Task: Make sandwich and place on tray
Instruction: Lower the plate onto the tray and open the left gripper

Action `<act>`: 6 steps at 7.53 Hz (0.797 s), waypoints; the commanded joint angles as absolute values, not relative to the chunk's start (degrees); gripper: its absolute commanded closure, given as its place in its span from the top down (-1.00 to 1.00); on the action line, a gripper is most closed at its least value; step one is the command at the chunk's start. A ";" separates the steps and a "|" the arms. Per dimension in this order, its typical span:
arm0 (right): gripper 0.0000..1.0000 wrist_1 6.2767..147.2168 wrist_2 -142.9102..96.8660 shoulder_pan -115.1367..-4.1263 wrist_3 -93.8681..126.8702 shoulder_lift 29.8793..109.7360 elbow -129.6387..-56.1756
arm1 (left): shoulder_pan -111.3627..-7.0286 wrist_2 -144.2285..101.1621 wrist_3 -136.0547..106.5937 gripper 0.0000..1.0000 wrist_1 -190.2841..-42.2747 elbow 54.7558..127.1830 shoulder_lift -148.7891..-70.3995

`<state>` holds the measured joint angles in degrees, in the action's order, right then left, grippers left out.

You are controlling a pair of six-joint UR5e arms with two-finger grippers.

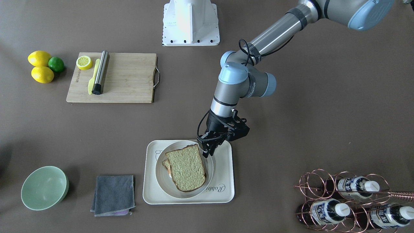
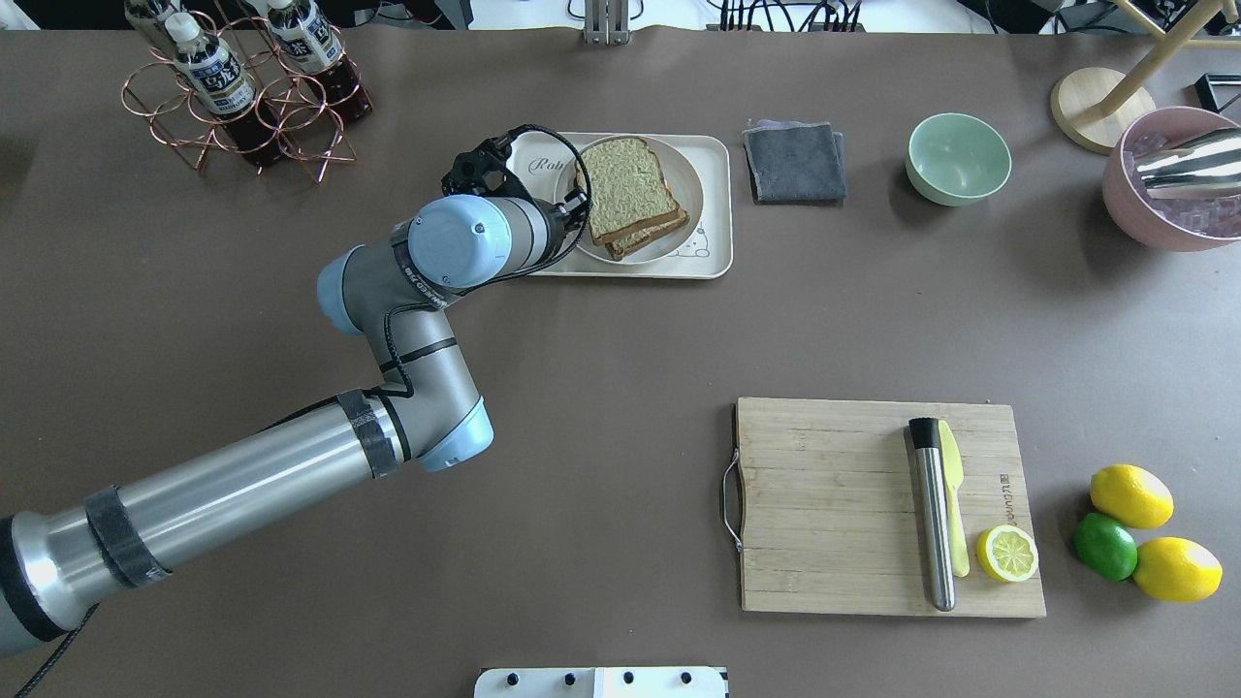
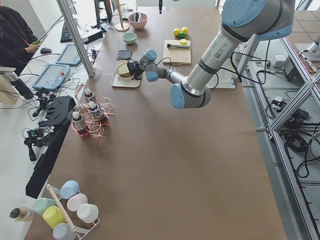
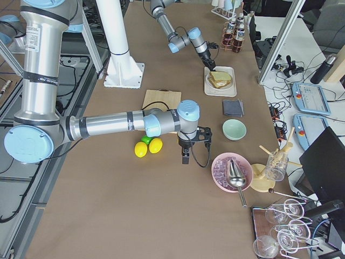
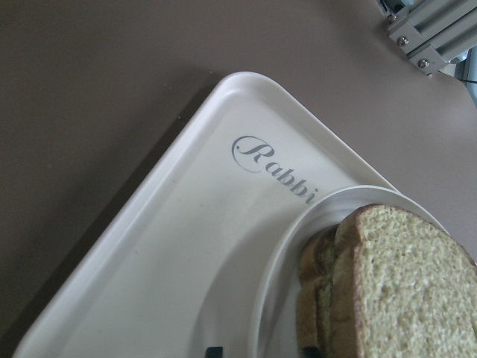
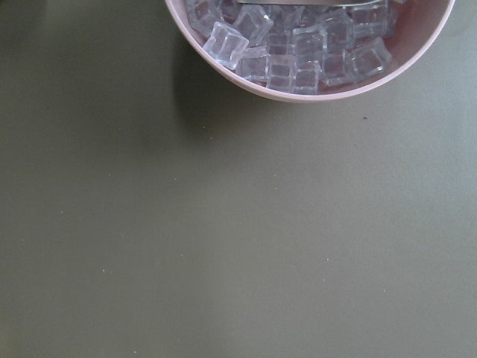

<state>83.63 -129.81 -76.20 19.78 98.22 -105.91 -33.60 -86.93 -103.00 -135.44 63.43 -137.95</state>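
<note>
The sandwich [image 1: 187,168] is two tan, brown-crusted bread slices stacked on a round white plate [image 1: 160,181]. What lies between the slices does not show. The plate rests on the cream tray [image 1: 223,191] with "Rabbit" script. My left gripper [image 1: 207,152] points down at the plate's rim beside the sandwich's corner. In the left wrist view its two dark fingertips [image 5: 214,350] stand apart at the bottom edge, with the plate rim [image 5: 328,201] between them, so it is open. My right gripper [image 4: 185,156] hangs over bare table near the pink ice bowl; it is open.
A wooden cutting board [image 1: 126,77] carries a lemon half, a yellow knife and a steel rod. Lemons and a lime [image 1: 40,66] lie beside it. A green bowl [image 1: 44,187], a grey cloth [image 1: 114,194] and a copper bottle rack [image 1: 349,200] flank the tray.
</note>
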 commanded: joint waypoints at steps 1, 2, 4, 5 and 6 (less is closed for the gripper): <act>0.99 83.76 -129.81 -76.20 19.78 98.17 -105.91 | -34.80 -87.36 -103.01 0.96 -135.35 64.51 -138.08; 0.99 83.67 -129.81 -76.20 19.78 98.17 -105.91 | -35.94 -87.80 -102.92 0.95 -135.26 65.47 -138.08; 0.99 83.67 -130.08 -76.20 19.78 98.35 -106.00 | -38.22 -92.44 -102.22 0.95 -134.74 69.41 -136.33; 0.99 83.58 -130.51 -76.46 19.78 98.35 -106.00 | -38.75 -93.68 -99.52 0.95 -134.74 73.26 -133.19; 0.99 83.58 -131.04 -77.16 19.69 98.35 -106.08 | -39.89 -97.52 -94.36 0.95 -133.87 78.00 -128.54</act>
